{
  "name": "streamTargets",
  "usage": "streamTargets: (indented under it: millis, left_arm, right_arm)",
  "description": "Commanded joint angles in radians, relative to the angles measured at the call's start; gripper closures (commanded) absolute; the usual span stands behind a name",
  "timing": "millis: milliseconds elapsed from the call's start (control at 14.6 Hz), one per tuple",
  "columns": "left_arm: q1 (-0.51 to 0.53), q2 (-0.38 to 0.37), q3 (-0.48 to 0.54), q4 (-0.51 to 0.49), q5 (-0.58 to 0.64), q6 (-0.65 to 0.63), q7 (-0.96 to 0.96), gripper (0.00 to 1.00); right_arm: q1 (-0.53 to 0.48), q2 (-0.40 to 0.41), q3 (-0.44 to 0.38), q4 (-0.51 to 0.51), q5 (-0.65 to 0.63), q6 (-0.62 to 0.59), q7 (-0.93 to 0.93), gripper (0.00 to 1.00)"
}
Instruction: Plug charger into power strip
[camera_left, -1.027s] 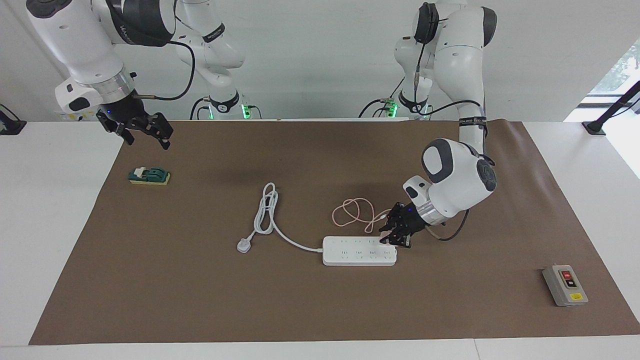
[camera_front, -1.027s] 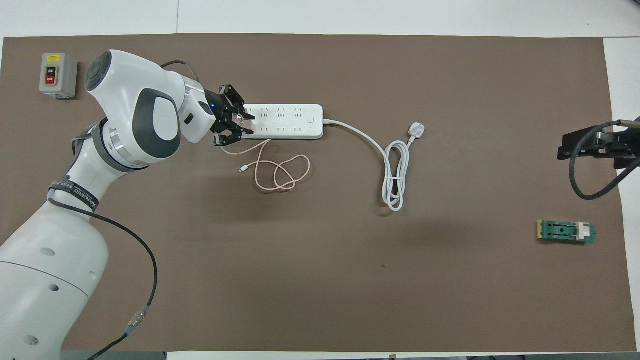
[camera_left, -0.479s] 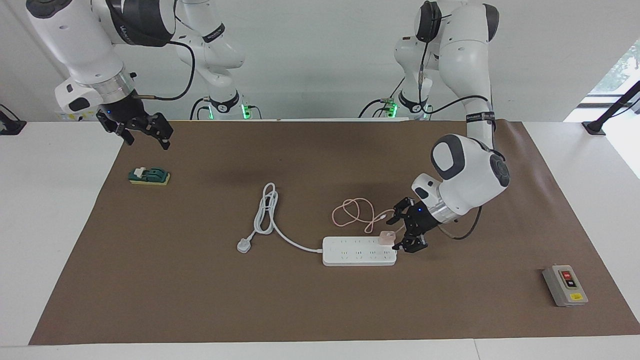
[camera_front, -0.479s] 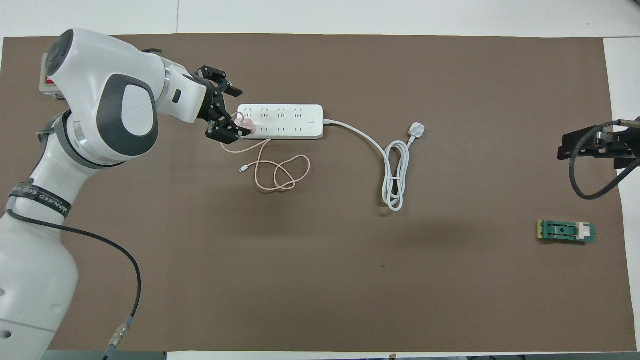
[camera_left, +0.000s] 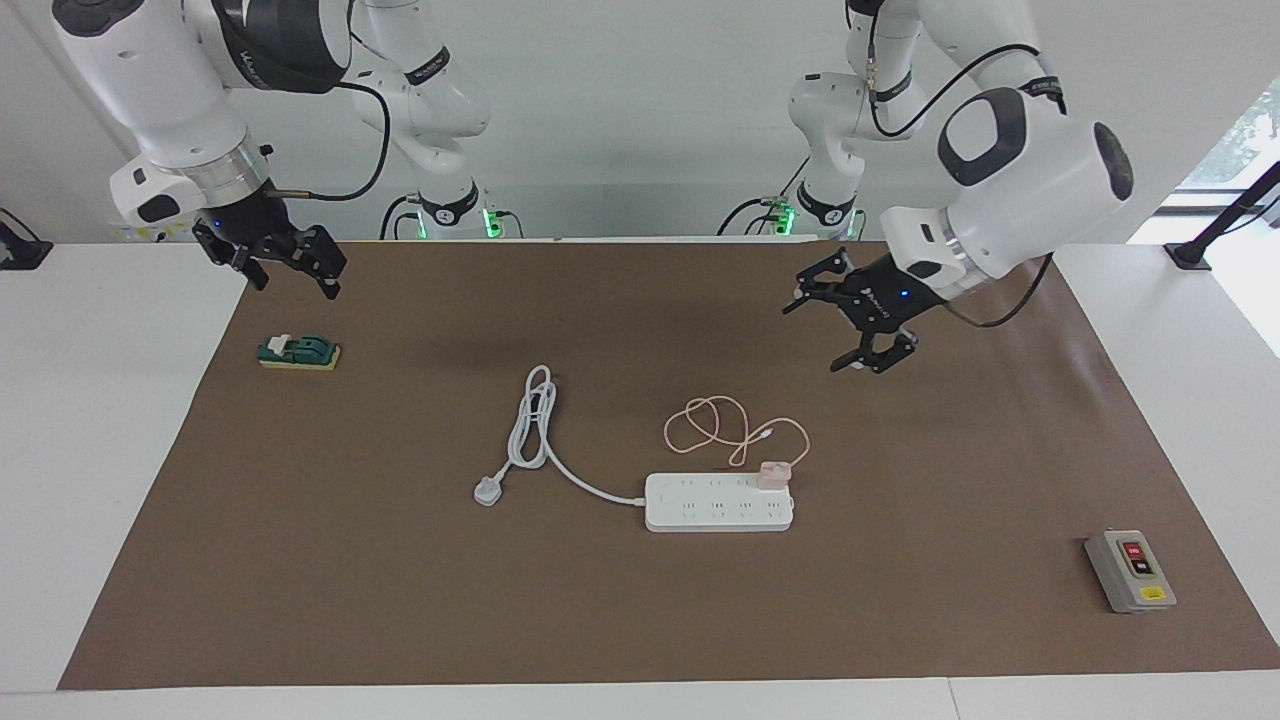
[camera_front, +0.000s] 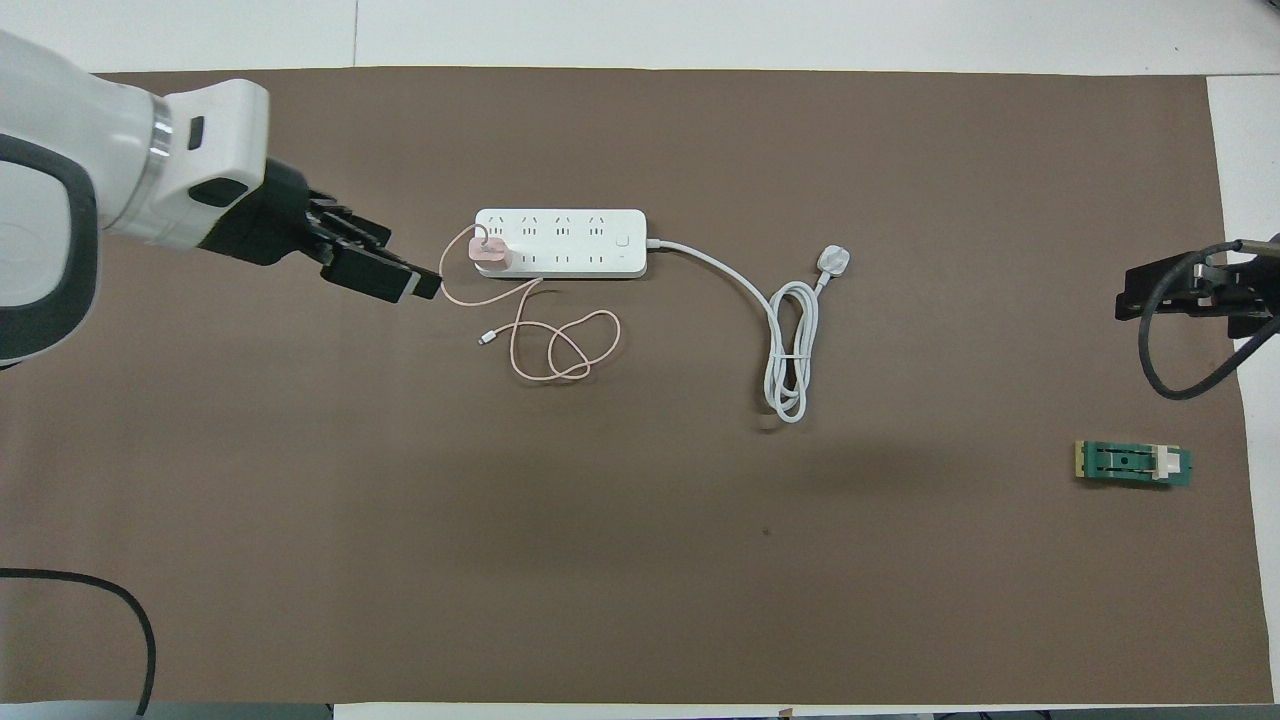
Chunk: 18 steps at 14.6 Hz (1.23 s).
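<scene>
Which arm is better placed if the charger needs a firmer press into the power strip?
Left, probably: its open end effector hangs above the mat near the charger seated on the power strip.

Facing view: high, across the bench (camera_left: 150, 480), looking toward the robots, set well back.
Overhead view: high above the robots' end, looking steeply down.
Shared: the brown mat (camera_front: 640, 560), half a turn apart.
</scene>
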Motion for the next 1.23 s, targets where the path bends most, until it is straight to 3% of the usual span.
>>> streamTargets:
  millis: [0, 205, 274, 548, 753, 1164]
  left_arm:
    - [0.068, -0.033, -0.001, -0.027, 0.113, -0.114, -0.186, 0.00]
    - [0.069, -0.048, -0.003, -0.027, 0.435, -0.128, -0.409, 0.00]
    - [0.077, -0.052, -0.003, -0.029, 0.489, -0.139, -0.519, 0.00]
    - [0.094, -0.069, 0.020, -0.021, 0.578, -0.124, -0.755, 0.00]
    - [0.118, -0.123, 0.017, -0.055, 0.586, -0.205, -0.766, 0.00]
    - [0.120, -0.125, 0.019, -0.078, 0.588, -0.121, -0.750, 0.00]
  right_arm:
    - [-0.009, -0.007, 0.007, 0.002, -0.018, -0.018, -0.013, 0.00]
    - [-0.009, -0.007, 0.007, 0.002, -0.017, -0.018, -0.013, 0.00]
    - [-0.009, -0.007, 0.007, 0.002, -0.017, -0.018, -0.013, 0.00]
    - [-0.009, -0.007, 0.007, 0.002, -0.017, -0.018, -0.013, 0.00]
    - [-0.009, -0.007, 0.007, 0.000, -0.017, -0.018, -0.013, 0.00]
    - [-0.009, -0.007, 0.007, 0.002, -0.017, -0.018, -0.013, 0.00]
